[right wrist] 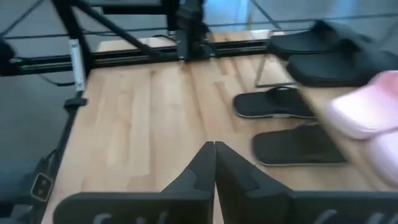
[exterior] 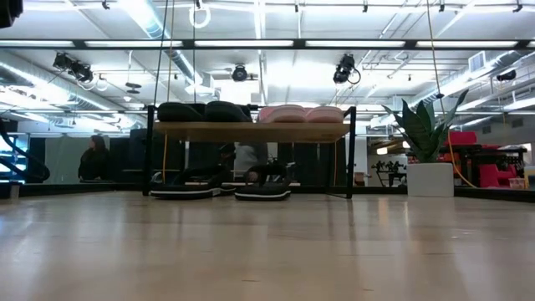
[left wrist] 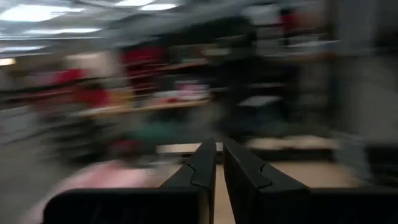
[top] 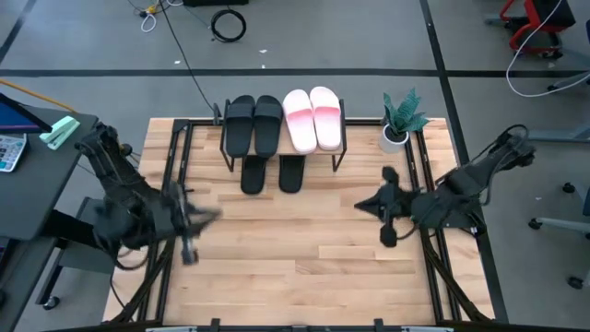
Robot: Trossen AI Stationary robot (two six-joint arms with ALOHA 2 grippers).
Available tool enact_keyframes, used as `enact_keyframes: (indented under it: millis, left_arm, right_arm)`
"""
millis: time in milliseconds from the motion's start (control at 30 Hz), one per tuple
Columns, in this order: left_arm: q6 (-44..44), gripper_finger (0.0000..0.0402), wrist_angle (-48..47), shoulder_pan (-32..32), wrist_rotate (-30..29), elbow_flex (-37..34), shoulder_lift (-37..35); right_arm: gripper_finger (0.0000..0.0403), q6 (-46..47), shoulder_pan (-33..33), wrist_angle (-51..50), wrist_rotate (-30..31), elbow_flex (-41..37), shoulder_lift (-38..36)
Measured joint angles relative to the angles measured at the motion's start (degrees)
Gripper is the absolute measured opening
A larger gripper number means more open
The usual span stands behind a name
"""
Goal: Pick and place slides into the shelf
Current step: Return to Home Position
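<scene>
Six slides racked: two black slides (top: 253, 124) and two pink slides (top: 312, 118) lie side by side on top of the shelf (exterior: 251, 131). A second black pair (top: 272, 173) sits on the bench (top: 295, 277) beneath it, partly poking out at the front. My left end effector (left wrist: 219, 152) hangs over the bench's left side and my right end effector (right wrist: 214, 148) over its right. Both are well apart from the shelf, each with fingers together and nothing between them. I judge the placing finished and the step in hand the return to rest. The next move calls for folding both arms back clear of the shelf and the plant (top: 403, 115), touching nothing.
</scene>
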Motion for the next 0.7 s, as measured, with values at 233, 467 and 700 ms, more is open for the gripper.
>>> enact_keyframes:
  millis: [233, 467, 700]
  left_arm:
    - [-19.3, 0.0023, -13.7, 8.3, 20.4, -1.8, -2.8]
    - [-21.5, 0.0032, -18.6, 21.7, 37.0, -1.9, -3.5]
    - [-23.2, 0.0040, -23.7, 33.3, 41.5, -1.9, -10.6]
  right_arm:
    - [0.0016, -7.4, 1.0, 24.1, -4.5, -15.7, -3.1]
    - [0.0016, -11.8, 0.9, 27.8, -3.5, -23.1, -14.2]
    - [0.0016, -14.9, 0.9, 27.8, -2.3, -30.6, -28.8]
